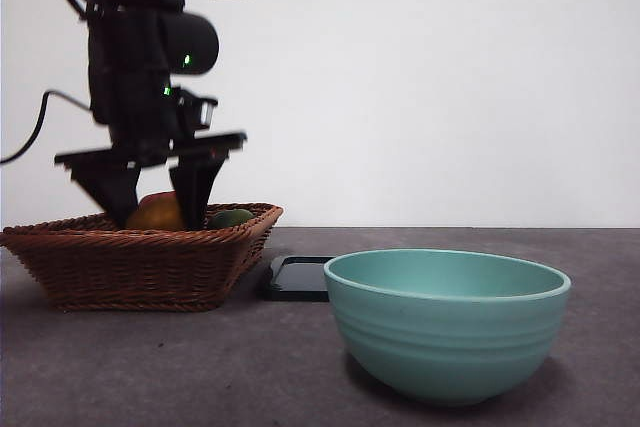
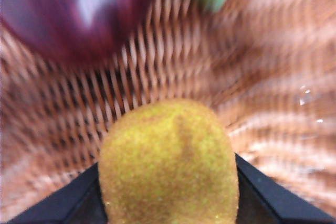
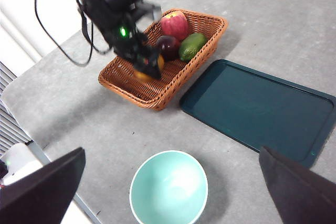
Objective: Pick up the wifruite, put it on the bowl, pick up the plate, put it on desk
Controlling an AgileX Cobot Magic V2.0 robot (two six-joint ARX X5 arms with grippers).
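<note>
The wifruite [image 1: 155, 213], orange-brown and rough, sits between the jaws of my left gripper [image 1: 155, 202] inside the wicker basket [image 1: 130, 267]. In the left wrist view the wifruite [image 2: 168, 166] fills the gap between both jaws, which press on its sides. The mint-green bowl [image 1: 445, 322] stands empty on the desk [image 1: 200, 367], near the front. The black plate [image 1: 298, 277] lies flat behind it, beside the basket. My right gripper [image 3: 170, 153] is open and empty, high above the bowl [image 3: 168, 187] and plate [image 3: 257, 108].
The basket [image 3: 157, 90] also holds a dark red-purple fruit [image 3: 168, 45], a green fruit [image 3: 191, 45] and a red apple [image 3: 176, 23]. The table edge runs close to the bowl in the right wrist view. A cable hangs behind the left arm.
</note>
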